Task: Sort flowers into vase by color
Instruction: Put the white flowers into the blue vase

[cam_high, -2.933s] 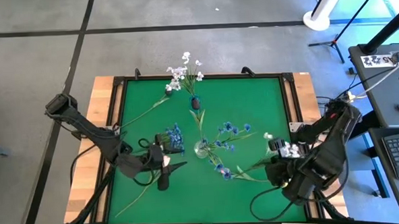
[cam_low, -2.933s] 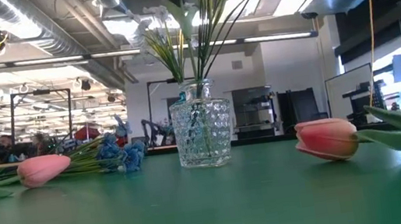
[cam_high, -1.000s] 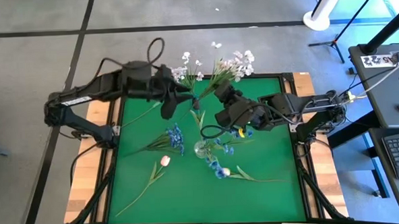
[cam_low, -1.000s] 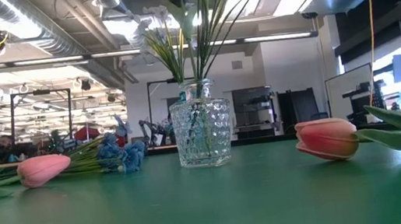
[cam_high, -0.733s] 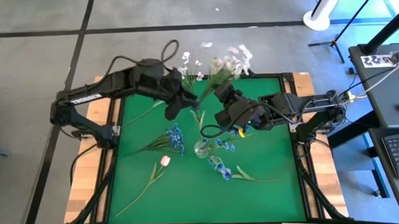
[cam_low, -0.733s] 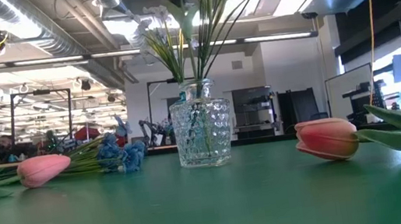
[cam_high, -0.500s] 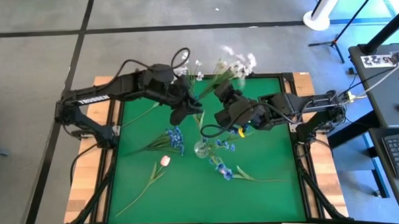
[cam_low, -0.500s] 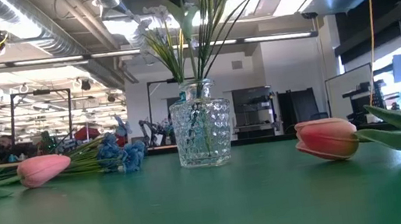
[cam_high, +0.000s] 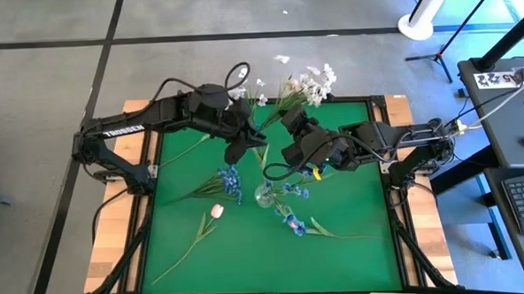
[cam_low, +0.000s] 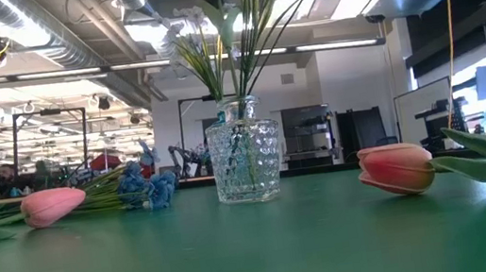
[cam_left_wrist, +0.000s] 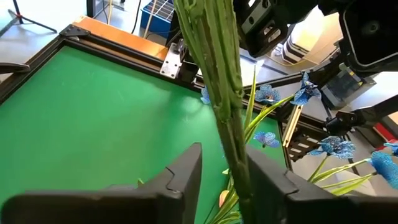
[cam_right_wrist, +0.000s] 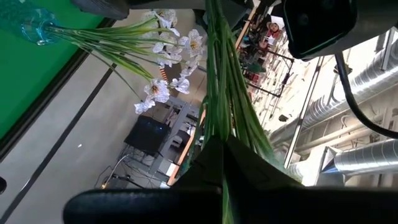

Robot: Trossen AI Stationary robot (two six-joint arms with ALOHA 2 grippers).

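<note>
My right gripper (cam_high: pixel 284 125) is shut on a white-blossom sprig (cam_high: pixel 310 81), held in the air over the table's far side. In the left wrist view the sprig's thick green stem (cam_left_wrist: pixel 219 74) runs between the open fingers of my left gripper (cam_left_wrist: pixel 224 171), which in the high view (cam_high: pixel 243 147) sits just left of the right gripper. A glass vase (cam_low: pixel 245 159) near the table's middle holds blue flowers. A blue bunch (cam_high: pixel 230 179) and a pink tulip (cam_high: pixel 216 211) lie to its left. A second tulip (cam_low: pixel 396 169) lies to its right. My left gripper has one finger (cam_left_wrist: pixel 268 182) close against the stem (cam_left_wrist: pixel 235 149); whether it touches, I cannot tell. My right gripper pinches the sprig's bundle of green stems (cam_right_wrist: pixel 227 118) between its two fingers (cam_right_wrist: pixel 208 158), reaching from the table's right. The sprig is lifted clear, its blossoms (cam_right_wrist: pixel 168 50) out past the fingers.
A thin green stem (cam_high: pixel 189 148) lies on the mat near the far left corner. Blue blossoms (cam_high: pixel 294 222) spread from the vase toward the near right. The green mat has a raised black frame (cam_high: pixel 154 134). Free mat shows on the near left and the far right.
My left gripper has moved toward the table's right and far side, coming up to the sprig's stem beside the right gripper. The right arm has moved up and toward the table's far middle, and the sprig's blossoms have swayed a little.
</note>
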